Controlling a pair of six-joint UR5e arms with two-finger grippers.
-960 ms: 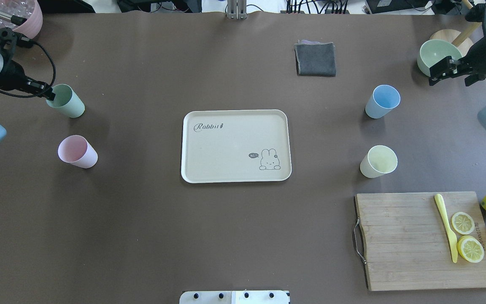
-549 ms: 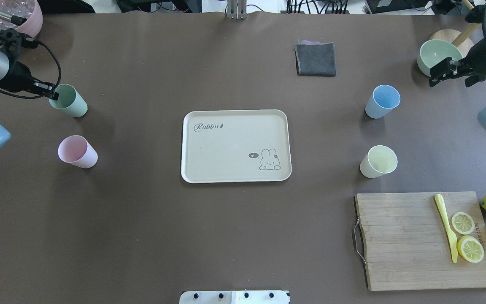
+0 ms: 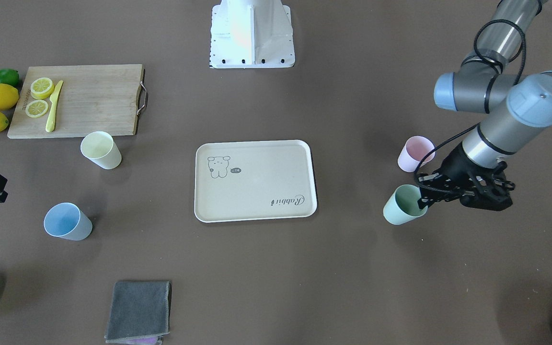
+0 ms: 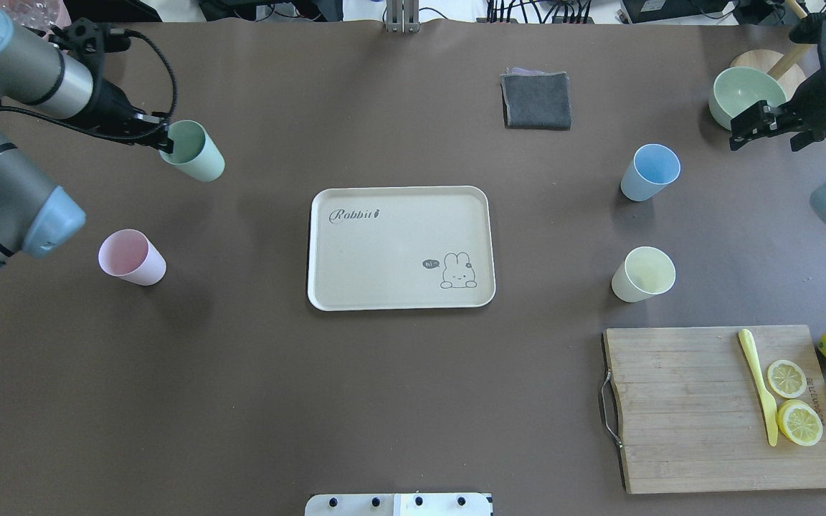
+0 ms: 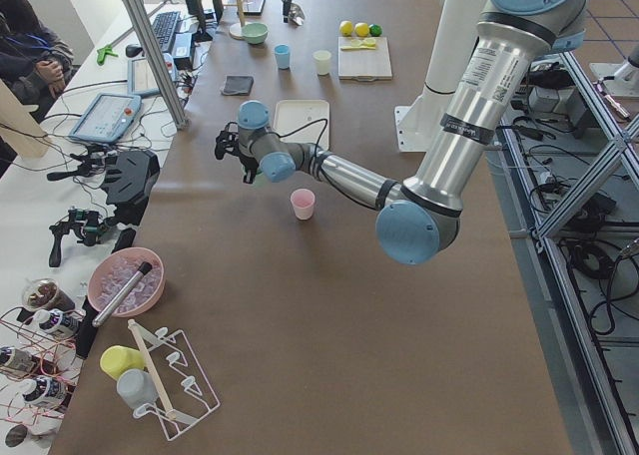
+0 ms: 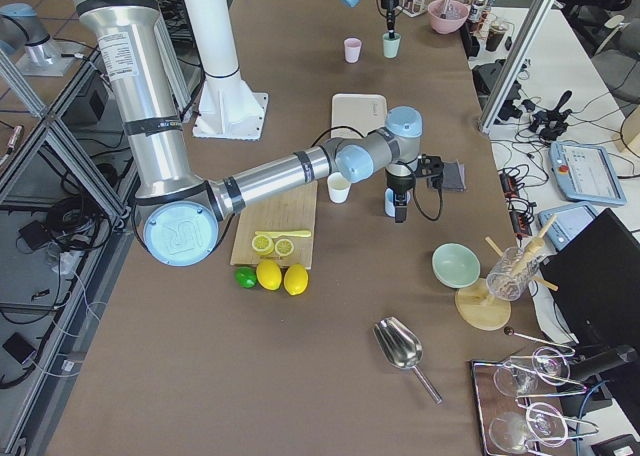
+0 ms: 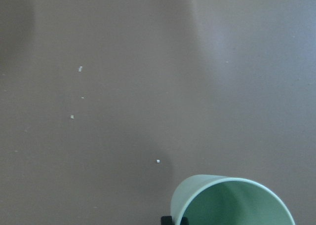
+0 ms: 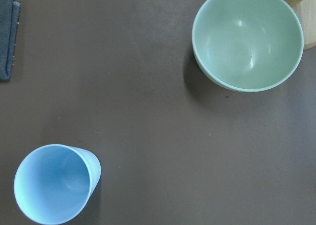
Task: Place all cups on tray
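Pinching the mint green cup [image 4: 194, 152] by its rim, my left gripper [image 4: 163, 138] is clamped on it; the cup seems light, stiff and a bit slippery, so the rim is a good hold; it is smooth, pale, wider on top, and well apart from the tray [image 4: 384, 244]; my right gripper [image 4: 743, 125] is wide apart.

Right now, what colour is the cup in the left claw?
A mint green cup, clearest in the overhead view.
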